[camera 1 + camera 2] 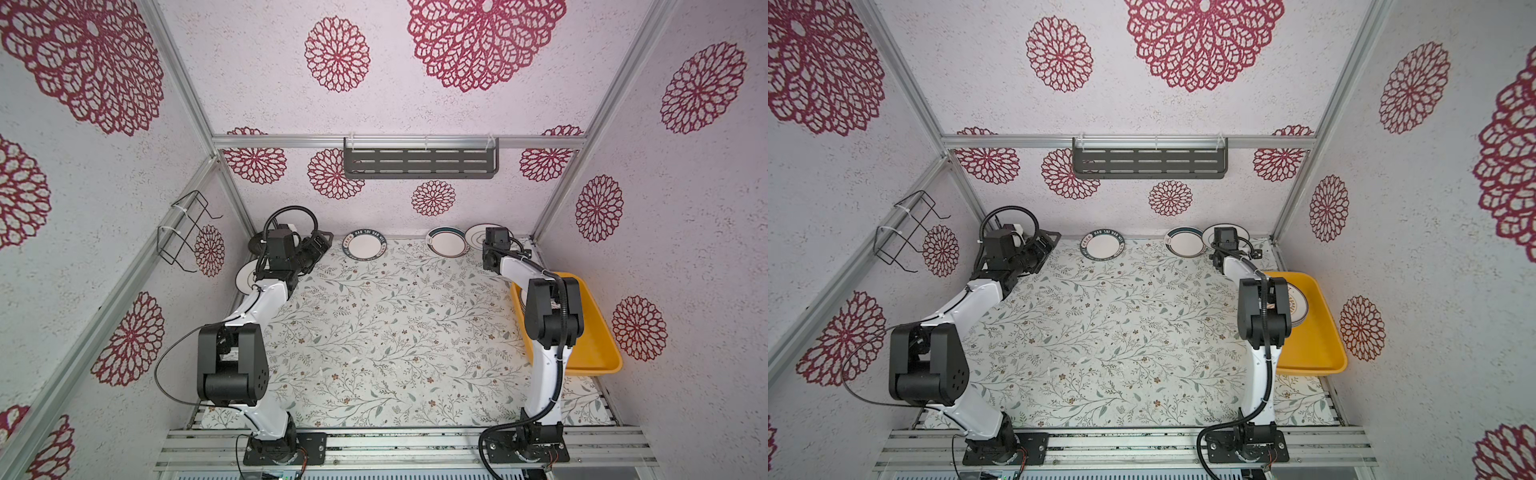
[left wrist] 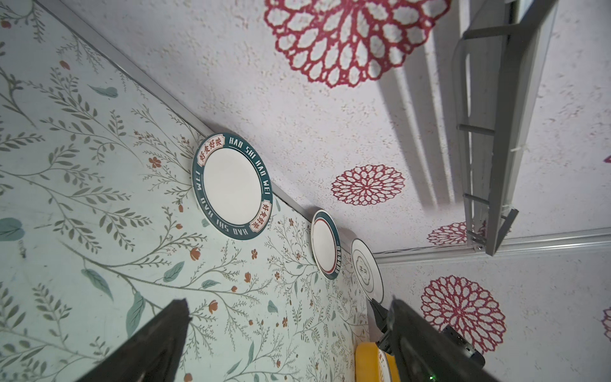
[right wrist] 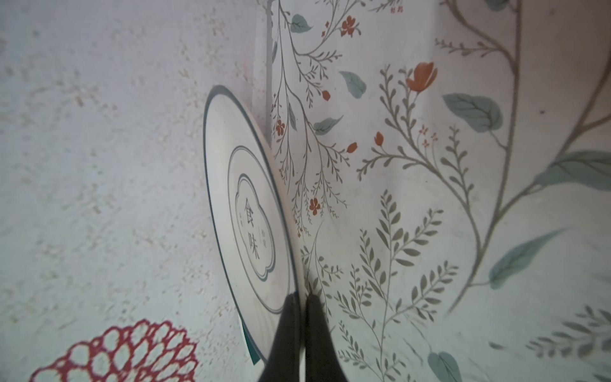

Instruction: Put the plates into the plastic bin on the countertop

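Observation:
Two plates lean on the back wall: a teal lettered-rim plate [image 1: 365, 246] [image 2: 233, 185] and a teal-rimmed plate [image 1: 446, 243]. My right gripper [image 3: 300, 297] is shut on a line-motif plate's edge, one finger on each side; in both top views its wrist camera hides the fingers. My left gripper [image 1: 323, 240] [image 2: 287, 307] stands open and empty at the back left. A white plate [image 1: 245, 278] and a black plate [image 1: 254, 245] lie partly under the left arm. The yellow plastic bin [image 1: 598, 332] holds a plate [image 1: 1300, 307].
The bin sits at the right edge of the leafy countertop [image 1: 395, 332], partly behind the right arm. A dark grey slotted shelf [image 1: 419, 162] hangs on the back wall. A black wire rack [image 1: 187, 232] hangs on the left wall.

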Available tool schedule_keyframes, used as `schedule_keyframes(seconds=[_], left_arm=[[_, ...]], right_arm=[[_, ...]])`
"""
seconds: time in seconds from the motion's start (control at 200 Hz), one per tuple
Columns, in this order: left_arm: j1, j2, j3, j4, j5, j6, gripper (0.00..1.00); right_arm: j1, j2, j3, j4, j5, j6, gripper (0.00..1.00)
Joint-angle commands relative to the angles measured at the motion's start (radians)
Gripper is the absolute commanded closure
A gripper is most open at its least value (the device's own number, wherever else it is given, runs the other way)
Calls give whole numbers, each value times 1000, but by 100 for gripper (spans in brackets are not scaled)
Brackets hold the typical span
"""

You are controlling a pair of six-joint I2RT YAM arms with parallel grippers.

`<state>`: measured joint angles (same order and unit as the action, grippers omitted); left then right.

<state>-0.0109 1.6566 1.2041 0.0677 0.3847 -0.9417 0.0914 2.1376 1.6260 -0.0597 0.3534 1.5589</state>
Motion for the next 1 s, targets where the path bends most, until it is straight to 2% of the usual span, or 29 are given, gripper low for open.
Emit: schedule_keyframes(seconds=[0.0, 0.21, 0.425, 0.615, 0.806, 0.996], left_arm=[[-17, -54, -18, -42, 30, 53, 3], [-74, -99, -15, -123, 85, 143, 3], [-194, -129, 27, -248, 110, 265, 3], [-298, -165, 23, -297, 96, 304, 3], [-395, -190, 22, -336, 62, 325, 3], [-476, -189, 22, -348, 18, 326, 3]], right_arm=[[8, -124, -31, 52, 23, -60, 100], [19, -269, -153, 60, 7, -162, 100], [21, -482, -349, 52, 7, -242, 100], [5, -664, -477, -15, -27, -356, 100], [-53, -836, -617, -58, -80, -404, 100], [-178, -988, -743, -95, -186, -452, 100]])
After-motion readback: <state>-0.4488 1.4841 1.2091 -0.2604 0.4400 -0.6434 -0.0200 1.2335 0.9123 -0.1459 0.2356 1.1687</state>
